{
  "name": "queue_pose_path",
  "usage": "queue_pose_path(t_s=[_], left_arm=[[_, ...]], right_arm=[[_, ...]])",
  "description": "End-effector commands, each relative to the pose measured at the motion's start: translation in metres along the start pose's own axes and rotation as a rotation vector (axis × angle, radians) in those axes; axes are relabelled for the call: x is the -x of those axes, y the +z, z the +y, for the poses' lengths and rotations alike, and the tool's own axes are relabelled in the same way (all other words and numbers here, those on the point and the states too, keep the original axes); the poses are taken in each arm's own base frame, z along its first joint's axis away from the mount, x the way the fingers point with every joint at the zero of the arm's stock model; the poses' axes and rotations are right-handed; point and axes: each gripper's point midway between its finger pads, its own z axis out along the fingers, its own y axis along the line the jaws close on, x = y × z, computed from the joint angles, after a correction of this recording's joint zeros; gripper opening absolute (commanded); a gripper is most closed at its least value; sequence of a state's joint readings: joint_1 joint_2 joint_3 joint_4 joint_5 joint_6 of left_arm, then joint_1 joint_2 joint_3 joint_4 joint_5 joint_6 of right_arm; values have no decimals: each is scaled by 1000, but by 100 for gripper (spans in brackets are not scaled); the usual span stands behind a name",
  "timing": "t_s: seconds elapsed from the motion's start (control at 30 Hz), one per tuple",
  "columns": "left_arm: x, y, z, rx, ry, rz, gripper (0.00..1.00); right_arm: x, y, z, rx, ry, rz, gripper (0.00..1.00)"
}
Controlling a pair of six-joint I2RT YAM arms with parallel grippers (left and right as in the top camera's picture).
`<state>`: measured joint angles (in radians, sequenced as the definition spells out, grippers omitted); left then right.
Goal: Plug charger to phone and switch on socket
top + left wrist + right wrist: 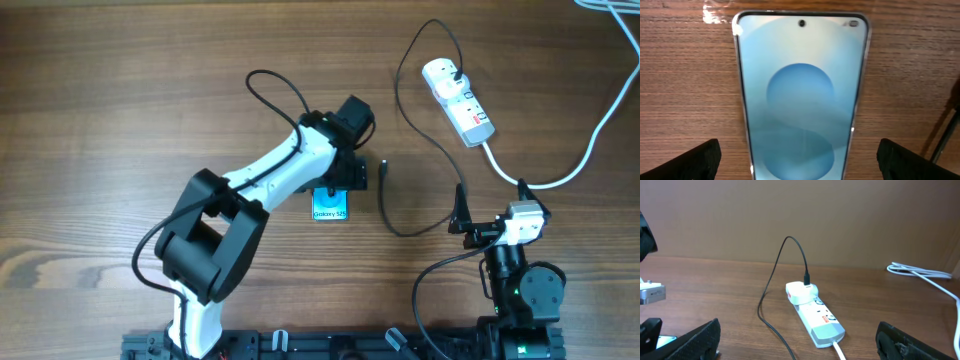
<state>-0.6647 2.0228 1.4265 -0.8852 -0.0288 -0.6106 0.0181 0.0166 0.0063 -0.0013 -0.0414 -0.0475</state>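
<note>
The phone lies flat on the table, with a cyan screen and a white text strip at its near end. In the left wrist view the phone fills the middle. My left gripper is open, and its fingers straddle the phone's sides without touching. The charger cable runs from a white adapter in the socket in a long loop. Its plug tip lies just right of the phone. My right gripper is open and empty, facing the socket from a distance.
The socket's thick white cord runs off the table's right side and shows in the right wrist view. The black cable crosses the table between my right gripper and the socket. The cable also shows at the right edge of the left wrist view.
</note>
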Motion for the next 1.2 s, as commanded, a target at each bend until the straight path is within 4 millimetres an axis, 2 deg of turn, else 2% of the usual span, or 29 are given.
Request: queue_pose_path(t_s=[0.0, 0.4, 0.53, 0.67, 0.73, 0.87, 1.17], left_arm=[[5, -2, 5, 39, -28, -46, 100], [2, 27, 10, 73, -32, 2, 100], [-4, 42, 14, 85, -37, 45, 100], [-4, 44, 14, 77, -41, 53, 100], [-3, 44, 15, 78, -43, 55, 95], [-4, 44, 15, 79, -43, 55, 78], [-5, 44, 16, 83, -43, 60, 73]], right_arm=[[0, 0, 1, 4, -5, -2, 100], [0, 0, 1, 4, -5, -2, 100], [0, 0, 1, 4, -5, -2, 100], [0, 0, 1, 4, -5, -2, 100], [0, 0, 1, 4, -5, -2, 100], [0, 0, 1, 4, -4, -2, 100], [0, 0, 1, 4, -5, -2, 100]])
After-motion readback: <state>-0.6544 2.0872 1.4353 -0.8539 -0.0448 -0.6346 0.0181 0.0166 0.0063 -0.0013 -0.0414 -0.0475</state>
